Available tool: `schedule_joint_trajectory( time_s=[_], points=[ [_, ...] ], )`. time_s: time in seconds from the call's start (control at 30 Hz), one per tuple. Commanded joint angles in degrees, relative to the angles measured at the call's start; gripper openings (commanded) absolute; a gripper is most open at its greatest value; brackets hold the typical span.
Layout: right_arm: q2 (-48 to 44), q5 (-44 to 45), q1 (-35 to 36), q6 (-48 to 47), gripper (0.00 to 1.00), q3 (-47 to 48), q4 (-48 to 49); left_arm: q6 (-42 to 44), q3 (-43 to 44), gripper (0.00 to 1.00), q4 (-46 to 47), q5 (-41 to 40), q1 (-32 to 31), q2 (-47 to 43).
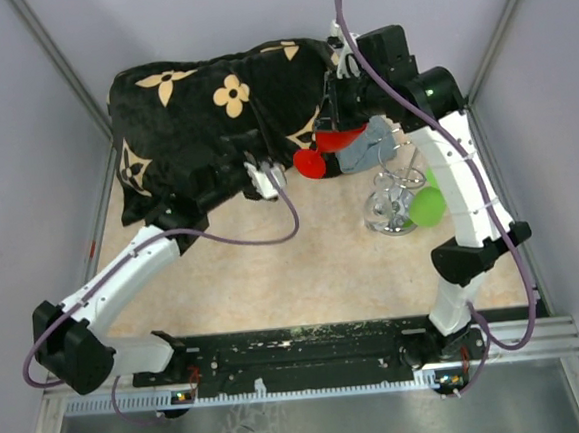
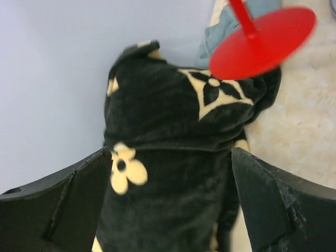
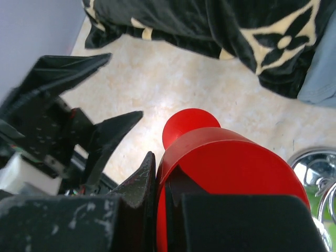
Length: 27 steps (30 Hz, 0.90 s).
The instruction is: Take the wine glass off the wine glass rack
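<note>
right gripper (image 3: 168, 184) — clasping wine glass (image 3: 231, 163), rack (image 1: 391, 204) nearby

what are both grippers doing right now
left gripper: open, empty, over the black blanket
right gripper: shut on the red wine glass

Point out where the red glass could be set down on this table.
The broad bare tabletop in the near middle, bordered by the black blanket, the wine glass rack and the near edge, is free. Crowded: the far right, where rack, green glass, grey cloth and the red wine glass bunch together.
</note>
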Motion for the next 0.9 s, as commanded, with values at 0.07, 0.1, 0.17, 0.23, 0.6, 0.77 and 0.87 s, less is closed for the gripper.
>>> schedule_joint_trajectory(
  time_s=[0.07, 0.1, 0.17, 0.23, 0.6, 0.77, 0.87],
  points=[
    [7.07, 9.81, 5.11, 2.36, 0.00, 7.21, 8.42, -38.29, 12.71, 1.00, -24.62, -10.89, 6.72, 2.49],
    [8.02, 11.19, 5.99, 2.32, 0.00, 7.79, 9.17, -42.95, 13.98, 1.00, -26.77, -9.84, 8.74, 2.64],
    [9.19, 14.34, 7.67, 2.10, 0.00, 7.72, 10.47, -53.36, 15.06, 1.00, -30.71, -5.79, 13.72, 2.86],
    [9.62, 18.46, 9.85, 1.06, 0.00, 6.10, 11.92, -61.64, 14.56, 1.00, -34.00, -0.74, 19.46, 2.70],
    [9.88, 32.61, 23.84, -1.17, 0.00, -9.93, 25.48, -86.15, 5.30, 1.00, -35.94, 18.50, 43.70, -1.97],
    [12.62, 31.45, 26.07, -0.76, 0.00, -14.46, 30.27, -91.66, 2.79, 1.00, -35.41, 22.69, 49.98, -2.97],
    [15.82, 29.79, 26.32, -0.25, 0.00, -13.43, 31.11, -92.43, 3.28, 1.00, -35.29, 22.29, 50.59, -3.88]
  ],
)
